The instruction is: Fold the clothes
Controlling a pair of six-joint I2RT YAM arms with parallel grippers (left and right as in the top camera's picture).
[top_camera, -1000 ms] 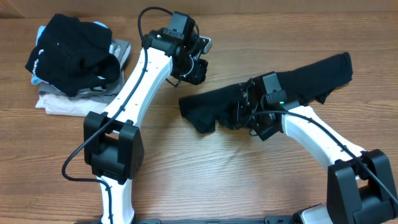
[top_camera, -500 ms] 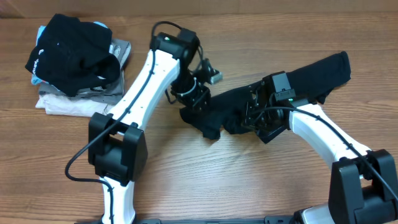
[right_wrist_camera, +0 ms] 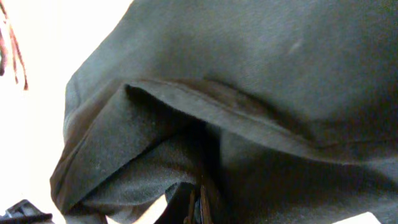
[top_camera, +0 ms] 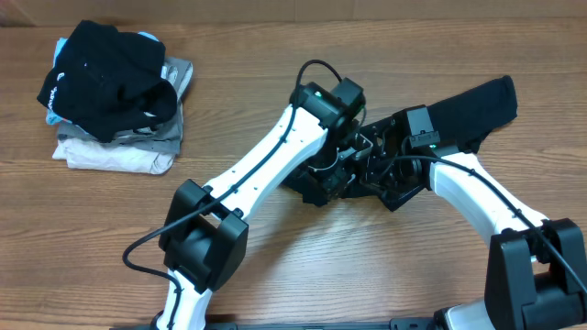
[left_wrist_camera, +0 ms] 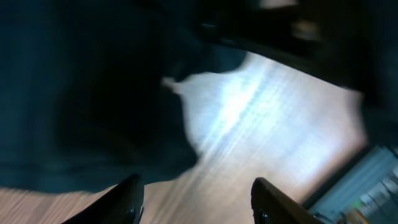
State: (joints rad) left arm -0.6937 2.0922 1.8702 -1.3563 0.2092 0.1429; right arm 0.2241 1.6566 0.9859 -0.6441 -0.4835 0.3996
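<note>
Our right gripper (right_wrist_camera: 198, 200) pinches the garment (top_camera: 477, 101), anchoring it. Our left gripper (left_wrist_camera: 196, 196) hangs open, empty, over its eight o'clock end, likely to grasp.

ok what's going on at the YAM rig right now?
Both arms are at the black garment, which lies stretched out and rumpled on the table. The right gripper looks pinched shut on a fold near its middle. The left gripper hovers open over its left end, holding nothing. No fold made yet. A pile of other clothes sits off to the left.
</note>
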